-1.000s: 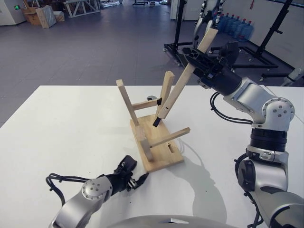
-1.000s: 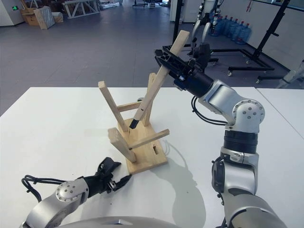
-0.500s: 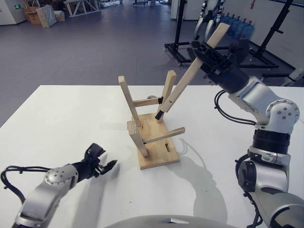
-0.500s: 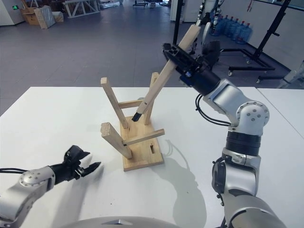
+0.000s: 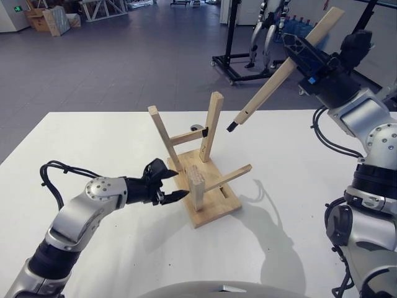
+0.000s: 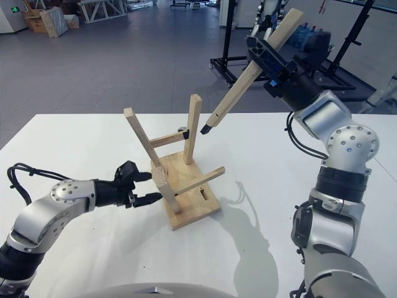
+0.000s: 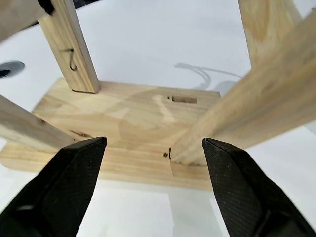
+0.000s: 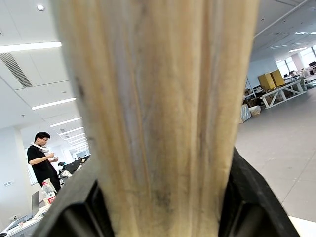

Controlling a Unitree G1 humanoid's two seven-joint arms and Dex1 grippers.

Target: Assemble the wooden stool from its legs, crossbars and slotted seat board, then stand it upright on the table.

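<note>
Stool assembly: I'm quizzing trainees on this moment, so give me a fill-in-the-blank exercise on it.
The right gripper holds a loose ___ in the air.
The seat board has ___ legs standing on it.
The left gripper, near the board, has its jaws ___.
Missing: leg; three; open.

Head eyes overlook stool (image 5: 217, 203); wrist cameras press close.

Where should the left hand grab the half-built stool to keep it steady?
Probably the near leg, low down by the seat board, coming level from the robot's left. It stands clear with flat sides, and the open left hand faces it; the board itself lies flat on the table.
</note>
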